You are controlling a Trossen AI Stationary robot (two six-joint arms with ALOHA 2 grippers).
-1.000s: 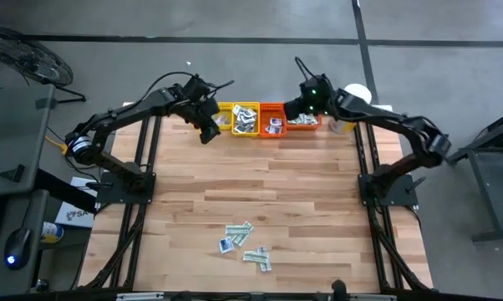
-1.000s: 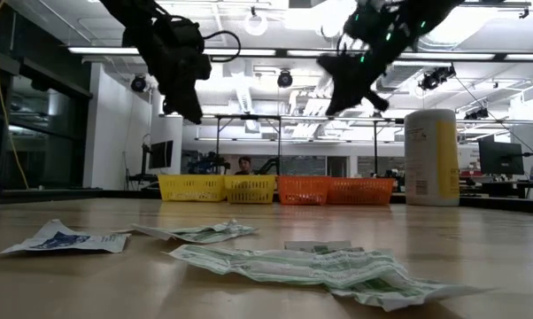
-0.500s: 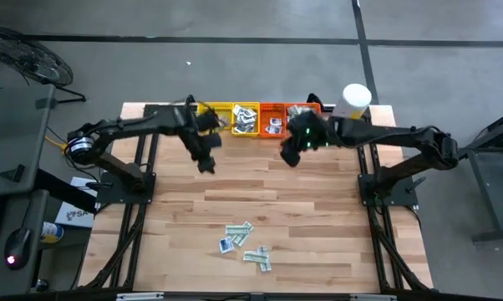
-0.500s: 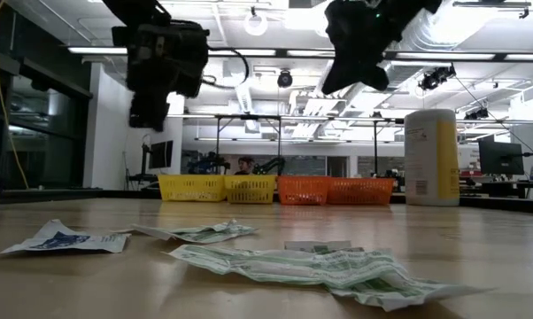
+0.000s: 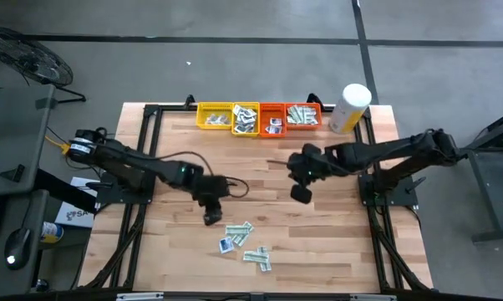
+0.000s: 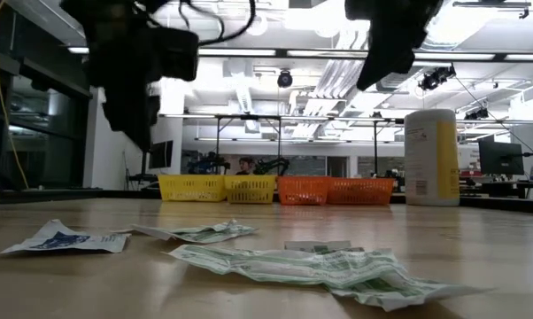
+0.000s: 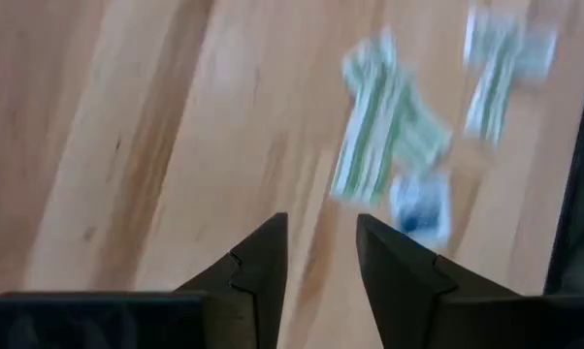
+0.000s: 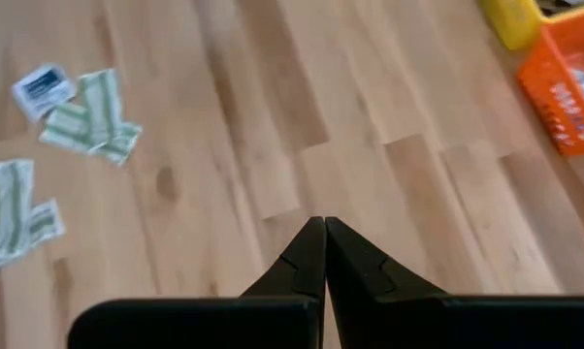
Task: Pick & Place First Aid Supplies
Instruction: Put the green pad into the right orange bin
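High: left gripper [image 5: 210,217] just beside packets [image 5: 245,244] at table's [image 5: 318,242] near side; right gripper [image 5: 302,193] mid-table, well apart from them.
Low: packets flat in foreground.
L wrist: fingers [image 7: 258,267] spread, nothing btwn.
R wrist: fingers [image 8: 307,262] pressed together, empty.

Look past your right gripper [image 8: 324,225]: its two dark fingers [image 8: 302,262] meet at the tips with no gap between them, and nothing is held there. Under them you have bare wooden table [image 8: 370,184]. Well off to one side lie the packets: a small white square with a blue centre [image 8: 43,88], a cluster of green-and-white strips [image 8: 93,126] just beside it, and another strip pair [image 8: 13,215] nearer the edge. At the opposite corner you can see part of an orange tray [image 8: 568,87] and a yellow tray [image 8: 513,19].
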